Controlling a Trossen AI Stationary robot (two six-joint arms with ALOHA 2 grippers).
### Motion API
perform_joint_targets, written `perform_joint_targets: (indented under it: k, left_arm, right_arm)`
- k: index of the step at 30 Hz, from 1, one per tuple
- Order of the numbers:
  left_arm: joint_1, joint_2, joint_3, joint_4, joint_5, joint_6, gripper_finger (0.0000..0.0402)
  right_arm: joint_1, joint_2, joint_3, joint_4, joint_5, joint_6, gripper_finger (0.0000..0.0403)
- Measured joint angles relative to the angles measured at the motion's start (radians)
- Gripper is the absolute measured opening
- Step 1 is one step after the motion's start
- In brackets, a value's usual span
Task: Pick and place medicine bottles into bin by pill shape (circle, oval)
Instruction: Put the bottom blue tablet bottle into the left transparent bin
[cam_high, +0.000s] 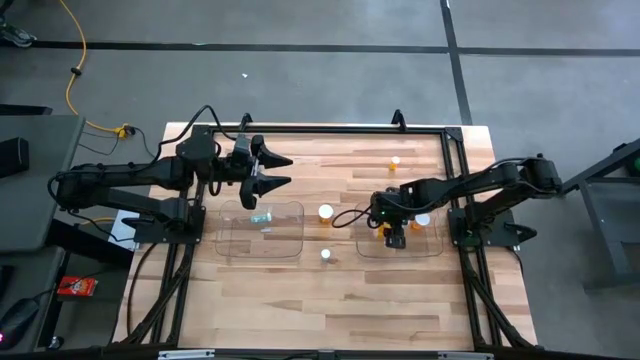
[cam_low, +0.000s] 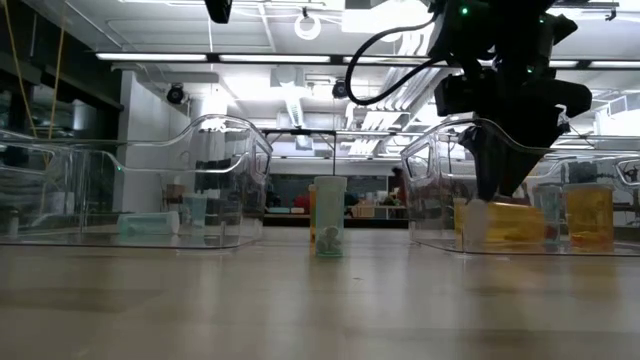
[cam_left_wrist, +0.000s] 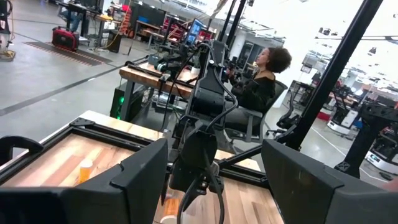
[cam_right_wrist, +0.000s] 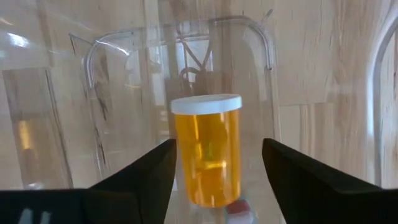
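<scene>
My right gripper (cam_high: 396, 236) is open and points down inside the right clear bin (cam_high: 432, 250). In the right wrist view its fingers stand on either side of an amber bottle (cam_right_wrist: 208, 155) with a white cap, which lies on the bin floor. The low view shows my right gripper (cam_low: 500, 185) just above this lying bottle (cam_low: 510, 222). My left gripper (cam_high: 283, 171) is open and empty above the far edge of the left clear bin (cam_high: 232, 250). A pale teal bottle (cam_high: 262, 217) lies in the left bin. Two white-capped bottles (cam_high: 326, 211) (cam_high: 326, 254) stand between the bins.
An amber bottle (cam_high: 395, 162) stands near the table's far edge. Another amber bottle (cam_high: 422, 220) stands in the right bin. A pale bottle (cam_low: 328, 215) stands upright between the bins. A person (cam_left_wrist: 264, 81) sits beyond the table. A black frame (cam_high: 330, 128) borders the table.
</scene>
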Motion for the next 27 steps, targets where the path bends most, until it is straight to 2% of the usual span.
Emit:
perform_joint_targets:
  k: [7, 10, 13, 15, 20, 24, 27]
  left_arm:
    - [0.000, 0.000, 0.000, 0.001, 0.000, 0.000, 0.0248]
    - [0.000, 0.000, 0.000, 0.001, 0.000, 0.008, 0.0248]
    - [0.001, 0.000, 0.000, 0.001, 0.000, 0.050, 0.0248]
    - [0.001, 0.000, 0.000, 0.002, 0.000, 0.075, 0.0248]
    - [0.001, -0.003, 0.000, -0.002, 0.000, 0.113, 0.0248]
    - [0.003, -0.003, 0.000, -0.041, 0.000, 0.124, 0.0248]
    - [0.004, -0.003, 0.000, -0.093, -0.001, 0.124, 0.0248]
  right_arm:
    - [0.000, -0.035, 0.071, -0.077, -0.009, 0.006, 0.0236]
    - [0.000, -0.099, 0.116, -0.099, -0.005, 0.023, 0.0236]
    - [0.000, -0.198, 0.127, -0.036, 0.043, 0.094, 0.0236]
    - [0.000, -0.270, 0.100, 0.079, 0.109, 0.163, 0.0236]
    - [-0.001, -0.408, -0.061, 0.520, 0.258, 0.266, 0.0236]
    - [0.000, -0.427, -0.158, 0.822, 0.302, 0.227, 0.0236]
    - [0.000, -0.414, -0.176, 0.950, 0.305, 0.145, 0.0236]
